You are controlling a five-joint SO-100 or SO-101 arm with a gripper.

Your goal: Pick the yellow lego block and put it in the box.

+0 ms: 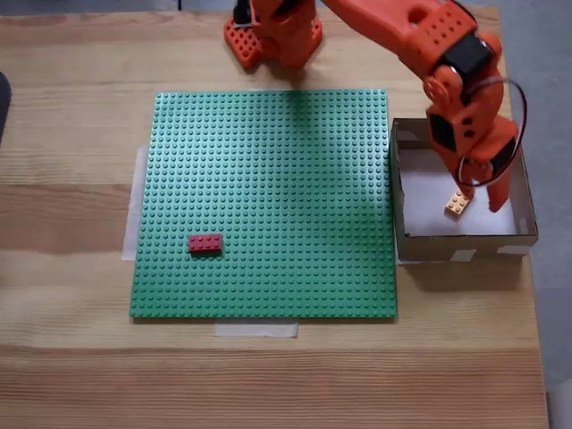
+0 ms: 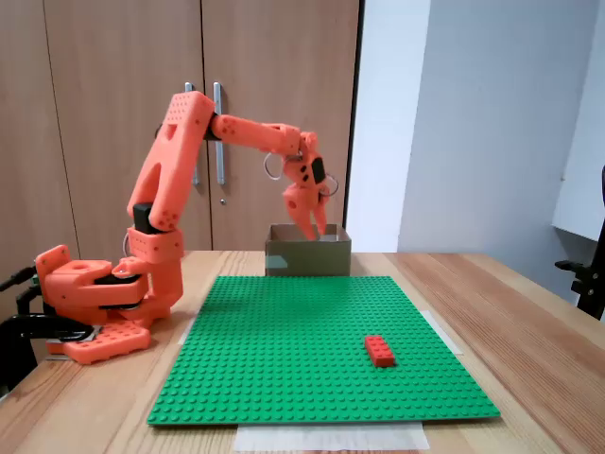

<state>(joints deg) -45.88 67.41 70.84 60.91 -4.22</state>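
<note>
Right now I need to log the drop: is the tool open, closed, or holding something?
Tool: open, holding nothing; the yellow lego block lies on the floor of the box beside its fingers.

office: wooden cabinets (image 2: 189,123), chair (image 2: 586,274)

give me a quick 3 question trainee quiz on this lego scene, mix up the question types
1. True or false: the yellow lego block lies on the green baseplate.
2. Which brick sits on the baseplate? A) red B) blue C) white
3. Fill in: the end effector hangs over the ____.

Key:
1. False. In a fixed view it shows inside the box, against its white bottom.
2. A. The red brick sits near the baseplate's lower left in that view.
3. Box. The end effector is open above it, with the yellow block beside its fingers.
</note>
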